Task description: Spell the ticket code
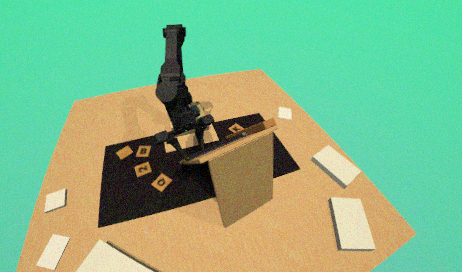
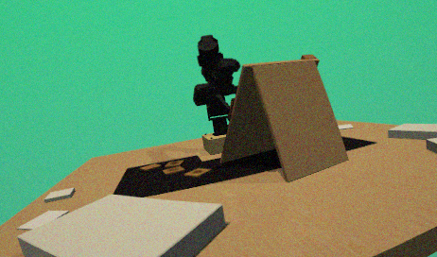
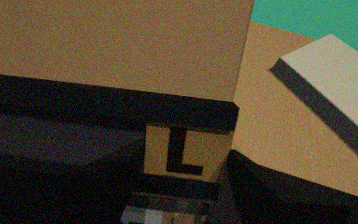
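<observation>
My gripper (image 1: 191,153) (image 3: 186,150) is shut on the tile marked L (image 3: 211,152), just under the dark rail lip (image 3: 105,104) near the right edge of the board (image 1: 244,177) (image 2: 303,123) (image 3: 105,45). The tile's top edge meets the lip; whether it sits inside the rail is hidden. Loose tiles lie on the black mat (image 1: 125,205) (image 2: 128,184): B (image 1: 143,151), 2 (image 1: 142,169), one like Q or O (image 1: 162,182), one with no readable mark (image 1: 124,152), and K (image 1: 235,129) behind the board. No readable ticket code shows.
A pale block (image 1: 211,134) (image 2: 212,145) is beside the arm, behind the board. White slabs lie around the counter (image 1: 300,215) (image 2: 255,213): two at the right (image 1: 336,166) (image 1: 352,224) and a large one at the front (image 2: 128,224), likely the one in the wrist view.
</observation>
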`<move>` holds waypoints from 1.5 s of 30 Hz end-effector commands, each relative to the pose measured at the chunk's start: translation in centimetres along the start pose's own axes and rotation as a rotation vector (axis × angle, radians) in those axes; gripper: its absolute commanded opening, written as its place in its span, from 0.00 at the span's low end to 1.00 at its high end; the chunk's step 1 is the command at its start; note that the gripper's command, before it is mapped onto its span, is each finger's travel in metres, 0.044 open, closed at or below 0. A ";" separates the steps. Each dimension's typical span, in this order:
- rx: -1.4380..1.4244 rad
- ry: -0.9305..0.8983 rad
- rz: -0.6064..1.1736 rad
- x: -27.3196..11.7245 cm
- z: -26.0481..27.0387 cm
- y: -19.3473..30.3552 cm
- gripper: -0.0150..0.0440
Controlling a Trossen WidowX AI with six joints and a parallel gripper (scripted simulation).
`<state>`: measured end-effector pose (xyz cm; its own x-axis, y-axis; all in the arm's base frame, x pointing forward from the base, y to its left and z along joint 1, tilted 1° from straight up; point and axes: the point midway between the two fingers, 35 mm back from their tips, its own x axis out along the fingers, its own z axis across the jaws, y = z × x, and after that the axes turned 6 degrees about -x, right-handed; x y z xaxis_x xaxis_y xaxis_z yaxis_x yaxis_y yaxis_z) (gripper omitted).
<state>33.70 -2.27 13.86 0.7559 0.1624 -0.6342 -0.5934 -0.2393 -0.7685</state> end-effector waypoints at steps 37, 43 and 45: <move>0.005 0.001 -0.001 0.0 2.3 -0.3 0.25; 0.005 0.001 -0.001 0.0 2.6 -0.3 0.25; 0.005 0.000 -0.001 0.0 2.7 -0.3 0.25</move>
<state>33.18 0.23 13.87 0.7555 0.1640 -0.6343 -0.5939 -0.2374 -0.7687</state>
